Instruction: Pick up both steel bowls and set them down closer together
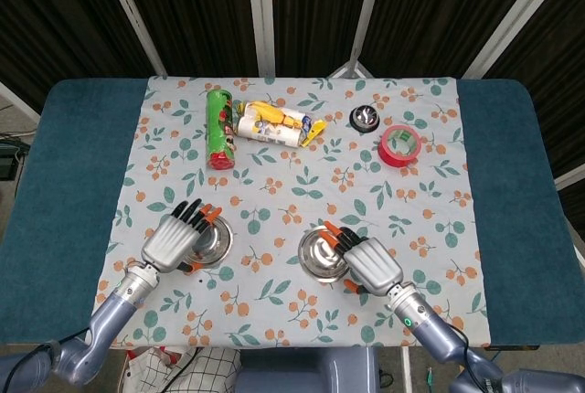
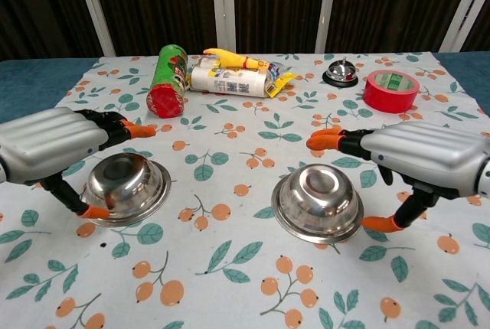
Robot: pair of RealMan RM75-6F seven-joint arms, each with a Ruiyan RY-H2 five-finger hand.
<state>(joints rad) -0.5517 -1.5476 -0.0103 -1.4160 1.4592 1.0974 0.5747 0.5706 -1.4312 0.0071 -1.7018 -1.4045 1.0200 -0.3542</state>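
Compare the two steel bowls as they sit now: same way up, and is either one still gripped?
The left bowl sits upside down, base on top; the right bowl is upside down too. The left hand has a fingertip touching the left bowl's near rim, while the right hand looks clear of the right bowl. Both rest flat on the floral tablecloth, fingers spread above them.

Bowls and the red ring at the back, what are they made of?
Both bowls look like polished steel: mirror shine, with reflections in the metal. The red ring looks like a roll of tape, glossy red outside with a green core; probably plastic film.
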